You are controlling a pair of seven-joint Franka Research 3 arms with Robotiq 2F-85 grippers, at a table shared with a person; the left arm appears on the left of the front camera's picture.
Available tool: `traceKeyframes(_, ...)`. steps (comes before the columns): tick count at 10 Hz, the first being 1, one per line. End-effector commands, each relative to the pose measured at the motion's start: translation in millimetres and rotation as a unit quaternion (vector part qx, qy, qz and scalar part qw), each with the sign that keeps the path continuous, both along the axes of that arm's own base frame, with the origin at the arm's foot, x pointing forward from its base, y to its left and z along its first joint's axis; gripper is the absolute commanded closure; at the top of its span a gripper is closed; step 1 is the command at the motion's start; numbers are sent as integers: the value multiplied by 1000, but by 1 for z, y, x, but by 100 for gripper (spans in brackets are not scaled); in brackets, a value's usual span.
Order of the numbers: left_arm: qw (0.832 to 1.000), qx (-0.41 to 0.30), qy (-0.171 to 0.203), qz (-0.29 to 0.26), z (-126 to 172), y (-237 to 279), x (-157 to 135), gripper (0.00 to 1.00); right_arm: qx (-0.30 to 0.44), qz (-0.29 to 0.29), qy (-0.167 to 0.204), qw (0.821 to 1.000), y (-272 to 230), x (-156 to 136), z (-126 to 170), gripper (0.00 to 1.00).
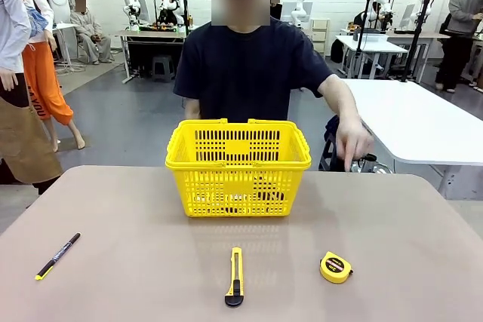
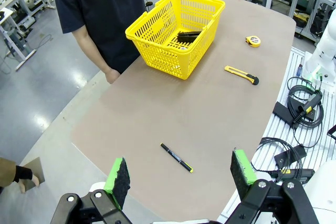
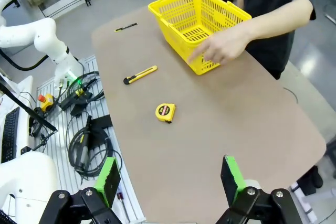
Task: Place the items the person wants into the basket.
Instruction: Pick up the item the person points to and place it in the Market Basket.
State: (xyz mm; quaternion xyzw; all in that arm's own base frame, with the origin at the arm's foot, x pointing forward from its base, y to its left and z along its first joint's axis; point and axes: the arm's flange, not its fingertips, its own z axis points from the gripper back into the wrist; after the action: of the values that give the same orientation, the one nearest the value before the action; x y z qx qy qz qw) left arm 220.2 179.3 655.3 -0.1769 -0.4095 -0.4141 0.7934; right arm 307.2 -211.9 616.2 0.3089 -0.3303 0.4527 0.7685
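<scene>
Behind basket (image 1: 226, 186) lattice, dark stapler (image 2: 188, 36) half hidden; left hand (image 2: 178, 170), right hand (image 3: 170, 176) wide, empty.

Yellow-and-black utility knife (image 1: 235, 277) lying lengthwise near the front edge of the tan table (image 1: 128, 209). Slim black pen (image 1: 57, 256), yellow-tipped, well apart at left.
</scene>
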Motion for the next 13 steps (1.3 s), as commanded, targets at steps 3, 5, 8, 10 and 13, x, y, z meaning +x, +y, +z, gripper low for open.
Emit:
traceKeyframes(3, 1000, -3, -4, -5, 0, 1, 0, 0, 3, 6, -4, 1000, -3, 1, 0, 0)
traceKeyframes(5, 1000, -3, -4, -5, 0, 1, 0, 0, 3, 6, -4, 1000, -3, 1, 0, 0)
traceKeyframes(8, 1000, -3, -4, -5, 0, 1, 0, 0, 3, 6, -4, 1000, -3, 1, 0, 0)
traceKeyframes(10, 1000, -3, -4, -5, 0, 1, 0, 0, 3, 6, -4, 1000, -3, 1, 0, 0)
traceKeyframes(13, 1000, -3, -4, -5, 0, 1, 0, 0, -103, 10, 70, 992, 68, 12, -18, 0)
